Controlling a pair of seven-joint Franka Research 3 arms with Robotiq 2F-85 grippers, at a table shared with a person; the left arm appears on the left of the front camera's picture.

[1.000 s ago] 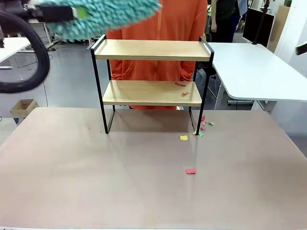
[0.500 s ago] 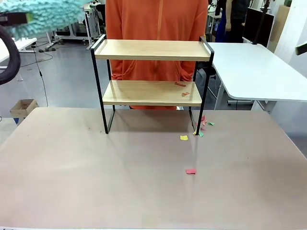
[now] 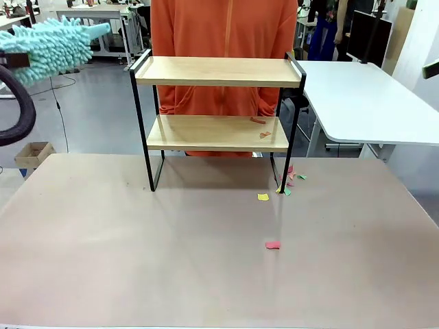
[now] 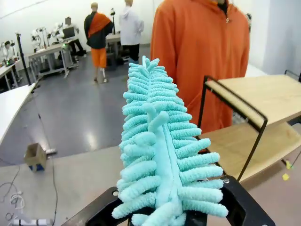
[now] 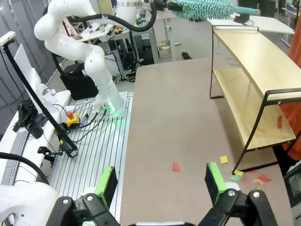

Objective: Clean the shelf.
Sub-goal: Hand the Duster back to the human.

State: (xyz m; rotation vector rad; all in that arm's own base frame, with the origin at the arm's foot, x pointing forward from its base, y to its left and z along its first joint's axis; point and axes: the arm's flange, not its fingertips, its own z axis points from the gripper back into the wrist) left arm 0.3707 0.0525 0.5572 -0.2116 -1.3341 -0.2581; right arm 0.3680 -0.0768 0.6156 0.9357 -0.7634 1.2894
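Observation:
The shelf (image 3: 218,71) stands at the table's far side, two wooden boards in a black frame. A few orange scraps (image 3: 260,126) lie on its lower board toward the right. My left gripper (image 4: 169,217) is shut on the base of a fluffy teal duster (image 4: 157,155). In the front view the duster (image 3: 49,45) hangs high at the far left, apart from the shelf's upper left corner. High over the table's near right side, my right gripper (image 5: 161,183) is open, with nothing between its green pads (image 5: 214,181). The shelf (image 5: 254,56) lies ahead of it to the right.
Coloured paper scraps lie on the table: a yellow one (image 3: 263,197), a red one (image 3: 273,245), and a small cluster (image 3: 291,178) by the shelf's right leg. A person in orange (image 3: 223,27) stands right behind the shelf. A white table (image 3: 363,103) is at the back right.
The duster has swung left, from above the shelf's upper left corner out to the picture's left edge. The shelf and scraps have not moved.

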